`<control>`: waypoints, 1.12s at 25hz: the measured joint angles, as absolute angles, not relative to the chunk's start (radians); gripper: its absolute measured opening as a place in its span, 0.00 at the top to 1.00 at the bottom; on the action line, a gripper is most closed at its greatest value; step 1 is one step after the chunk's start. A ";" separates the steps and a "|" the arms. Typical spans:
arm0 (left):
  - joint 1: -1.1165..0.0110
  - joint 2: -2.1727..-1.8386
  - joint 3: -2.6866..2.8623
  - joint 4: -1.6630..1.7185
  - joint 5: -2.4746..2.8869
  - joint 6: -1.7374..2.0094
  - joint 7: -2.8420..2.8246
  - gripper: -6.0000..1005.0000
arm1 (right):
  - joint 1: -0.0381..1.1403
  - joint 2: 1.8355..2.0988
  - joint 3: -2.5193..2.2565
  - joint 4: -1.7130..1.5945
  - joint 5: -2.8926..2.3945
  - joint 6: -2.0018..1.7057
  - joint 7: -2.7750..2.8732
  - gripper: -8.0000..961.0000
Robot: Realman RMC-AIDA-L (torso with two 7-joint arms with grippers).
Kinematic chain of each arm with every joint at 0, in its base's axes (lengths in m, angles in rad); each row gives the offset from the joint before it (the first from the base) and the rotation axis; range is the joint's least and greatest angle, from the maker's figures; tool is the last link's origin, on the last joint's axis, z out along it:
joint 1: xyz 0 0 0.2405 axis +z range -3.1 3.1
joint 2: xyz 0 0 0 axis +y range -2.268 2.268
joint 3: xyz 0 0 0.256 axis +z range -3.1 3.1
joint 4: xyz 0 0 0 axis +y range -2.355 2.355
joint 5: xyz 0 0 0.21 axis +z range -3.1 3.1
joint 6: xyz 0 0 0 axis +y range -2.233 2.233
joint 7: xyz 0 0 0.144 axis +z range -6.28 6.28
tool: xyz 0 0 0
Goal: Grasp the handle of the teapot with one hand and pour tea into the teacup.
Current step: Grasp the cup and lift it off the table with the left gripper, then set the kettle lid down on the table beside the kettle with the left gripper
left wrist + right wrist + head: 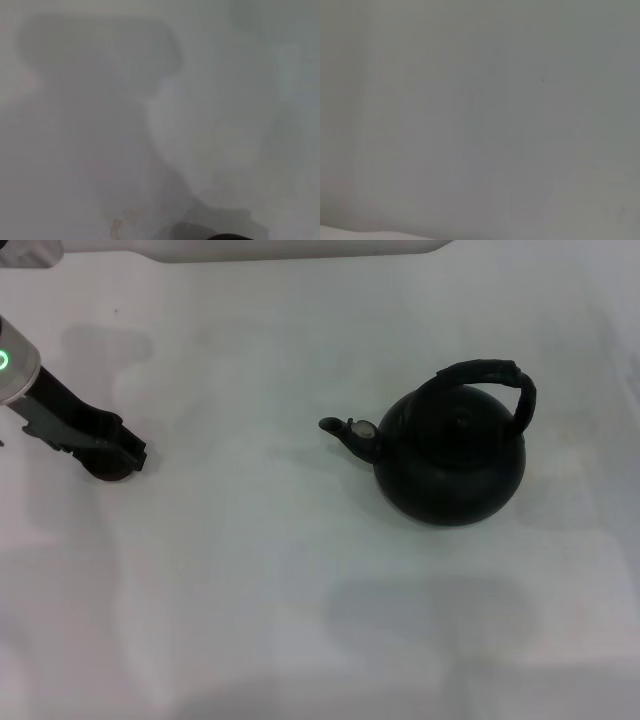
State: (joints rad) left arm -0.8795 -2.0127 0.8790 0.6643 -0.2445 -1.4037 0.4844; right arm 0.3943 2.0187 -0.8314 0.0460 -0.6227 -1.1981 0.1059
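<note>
The black round teapot [452, 462] stands upright on the white table, right of centre. Its short spout [340, 430] points left. Its thick arched handle [490, 377] rises over the top. My left gripper [125, 452] is low over the table at the far left, well away from the teapot. A small dark rounded shape, the teacup [106, 471], shows right under its tip and is mostly hidden by it. A dark rim [235, 236] shows at the edge of the left wrist view. My right gripper is out of view.
The white table [250, 590] spreads around the teapot. A pale raised edge [300, 248] runs along the far side. The right wrist view shows a plain grey surface [480, 120] with a pale edge at the lower left.
</note>
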 joint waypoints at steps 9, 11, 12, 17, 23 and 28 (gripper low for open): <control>-0.915 -2.012 0.879 0.669 -0.244 -1.426 0.574 0.30 | 0.395 2.017 -0.831 0.044 -0.623 -1.198 0.106 0.15; -0.938 -2.012 0.879 0.669 -0.245 -1.425 0.607 0.30 | 0.398 2.017 -0.831 0.043 -0.624 -1.198 0.106 0.15; -0.951 -2.014 0.879 0.667 -0.245 -1.422 0.621 0.30 | 0.400 2.017 -0.831 0.043 -0.624 -1.198 0.106 0.15; -1.020 -2.026 0.920 0.657 -0.245 -1.397 0.661 0.30 | 0.405 2.019 -0.831 0.042 -0.629 -1.199 0.106 0.15; -1.104 -2.064 1.082 0.609 -0.249 -1.373 0.692 0.30 | 0.405 2.020 -0.831 0.046 -0.631 -1.220 0.107 0.15; -1.158 -2.077 1.212 0.560 -0.345 -1.364 0.708 0.30 | 0.401 2.020 -0.831 0.051 -0.630 -1.227 0.108 0.15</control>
State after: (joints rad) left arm -1.1581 -2.0773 1.2123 0.5602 -0.3455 -1.3643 0.7084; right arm 0.4014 2.0202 -0.8314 0.0511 -0.6300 -1.2271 0.1084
